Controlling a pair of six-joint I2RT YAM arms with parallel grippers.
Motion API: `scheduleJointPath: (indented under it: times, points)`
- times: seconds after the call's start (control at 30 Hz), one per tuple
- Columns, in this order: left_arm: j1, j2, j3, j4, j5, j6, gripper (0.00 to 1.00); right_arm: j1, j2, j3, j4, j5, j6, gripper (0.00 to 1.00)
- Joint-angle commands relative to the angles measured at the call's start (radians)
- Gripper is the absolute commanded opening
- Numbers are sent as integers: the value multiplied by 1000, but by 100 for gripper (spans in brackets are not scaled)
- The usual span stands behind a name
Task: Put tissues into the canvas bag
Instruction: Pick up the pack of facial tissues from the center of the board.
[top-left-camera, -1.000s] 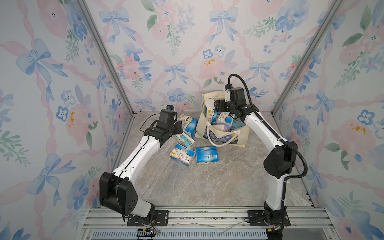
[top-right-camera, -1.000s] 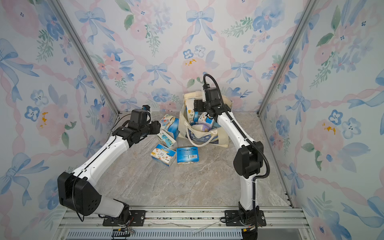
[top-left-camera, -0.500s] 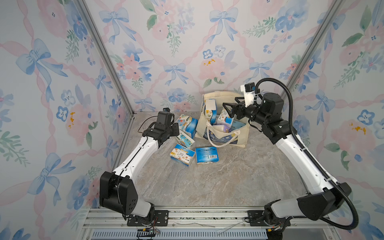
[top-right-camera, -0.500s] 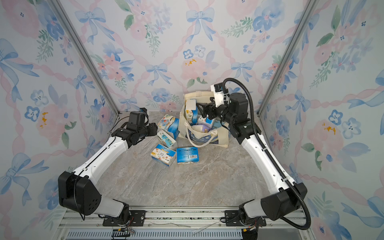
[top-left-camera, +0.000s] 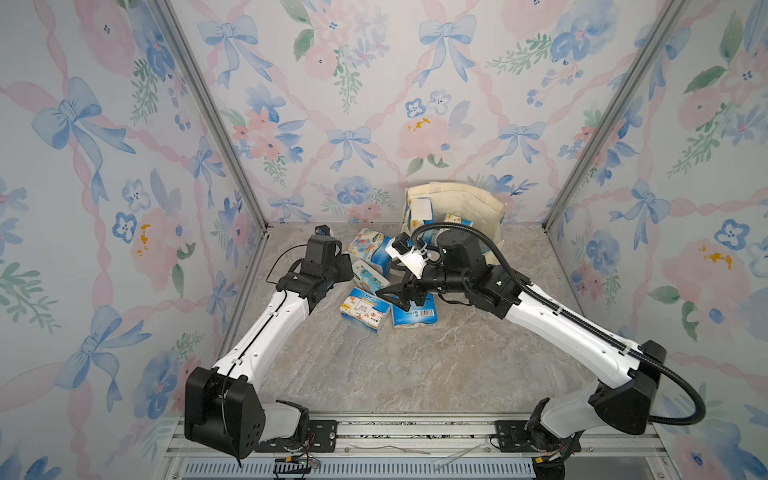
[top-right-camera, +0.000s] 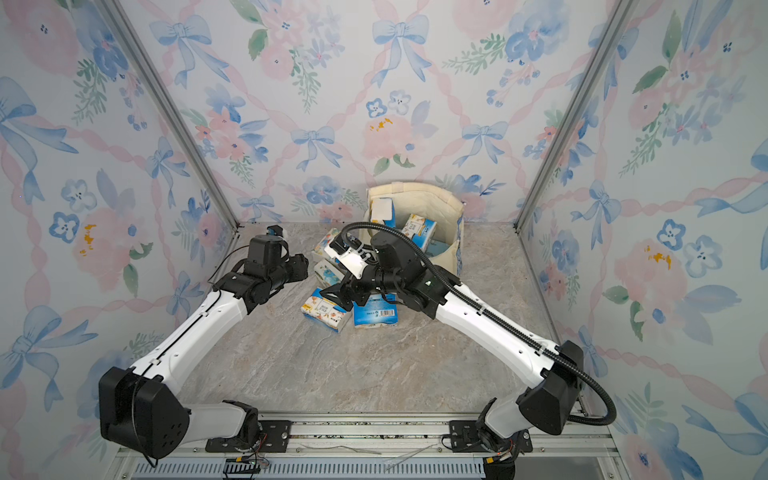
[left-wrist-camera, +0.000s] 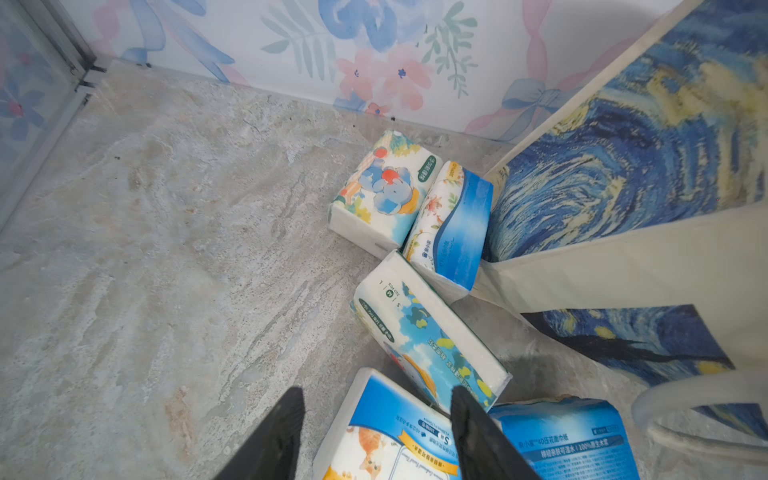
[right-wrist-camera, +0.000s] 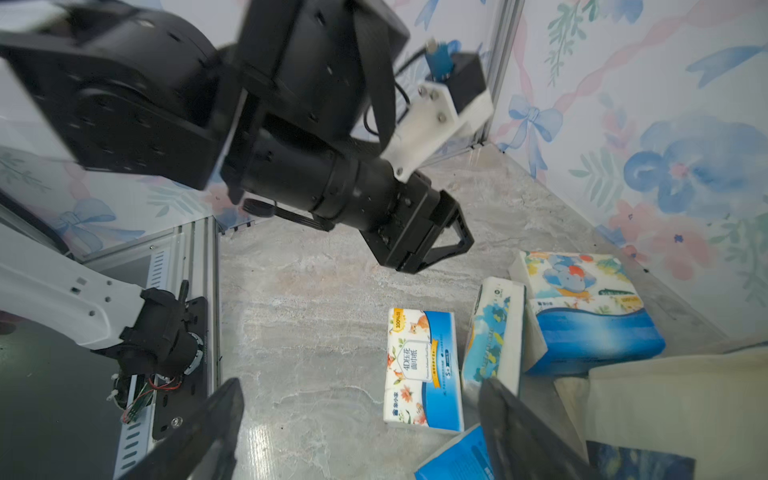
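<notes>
Your right tool is spread wide and empty, hovering over the blue pack and close to the cat-print pack on the desk. Your left tool is spread too, gripping nothing, well above the desk to the left of the packs. Five tissue packs lie on the desk beside the canvas bag. The bag stands open at the back of the desk, with at least two more packs visible inside.
</notes>
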Motion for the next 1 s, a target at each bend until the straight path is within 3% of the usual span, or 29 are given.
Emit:
scheduleJointPath:
  times: [0.0,0.13,0.33,0.77,0.97]
  points:
    - [6,-64,-25,42,-59,2,60,53,92,12,-37,156,26,89]
    - [6,-114,-70,82,-56,2,62,104,243,128,-137,342,-7,89]
    - [8,-149,-89,95,-60,30,62,105,402,259,-194,440,-3,90]
    - [8,-144,-104,106,-64,45,62,41,598,418,-271,515,14,100]
    - [9,-143,-103,105,-61,47,62,2,682,501,-286,508,29,98]
